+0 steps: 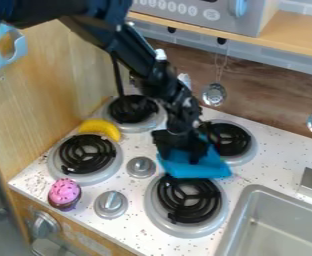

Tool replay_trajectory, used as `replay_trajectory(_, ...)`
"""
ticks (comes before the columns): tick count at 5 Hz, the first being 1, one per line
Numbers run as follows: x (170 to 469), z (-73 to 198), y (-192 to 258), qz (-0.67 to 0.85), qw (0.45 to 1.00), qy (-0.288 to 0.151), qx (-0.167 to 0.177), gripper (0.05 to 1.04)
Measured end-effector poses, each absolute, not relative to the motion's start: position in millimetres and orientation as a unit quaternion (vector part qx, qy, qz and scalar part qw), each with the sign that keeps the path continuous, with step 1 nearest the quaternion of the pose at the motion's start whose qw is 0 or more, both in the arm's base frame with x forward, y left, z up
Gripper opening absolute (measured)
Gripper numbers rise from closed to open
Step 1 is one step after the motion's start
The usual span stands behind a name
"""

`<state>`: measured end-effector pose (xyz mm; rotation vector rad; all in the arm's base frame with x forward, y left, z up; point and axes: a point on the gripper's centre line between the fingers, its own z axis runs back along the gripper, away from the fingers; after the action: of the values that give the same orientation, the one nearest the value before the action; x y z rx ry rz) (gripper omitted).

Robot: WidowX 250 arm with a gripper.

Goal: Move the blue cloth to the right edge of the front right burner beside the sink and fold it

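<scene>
Over the middle of the stovetop hangs the black gripper, its two fingers spread apart and pointing down. A bright blue item, which looks like a cloth, lies under and around its fingertips, and blue shows between them. The arm hides part of the blue item. It sits between the back right burner and the front right burner, touching or overlapping their near edges. Whether the fingers touch the blue item cannot be made out.
A yellow banana lies behind the front left burner. Near the front left edge stands a pink-topped cupcake. Two silver knobs rise between the burners. The sink is at the lower right, and a ladle hangs at the back wall.
</scene>
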<state>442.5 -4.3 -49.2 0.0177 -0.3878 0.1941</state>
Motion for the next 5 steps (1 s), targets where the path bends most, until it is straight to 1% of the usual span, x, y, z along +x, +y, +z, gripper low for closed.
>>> replay_trajectory(1, 443, -49, -29, 0.078, 0.978, -0.195, -0.004, 1.000)
replay_trajectory(3, 442, -46, -71, 0.039, 0.978, -0.203, -0.014, 1.000)
replay_trajectory(4, 440, -46, -87, 0.014, 0.978, -0.208, -0.015, 1.000)
replay_trajectory(5, 435, -47, -91, 0.011, 0.979, -0.201, -0.015, 1.000)
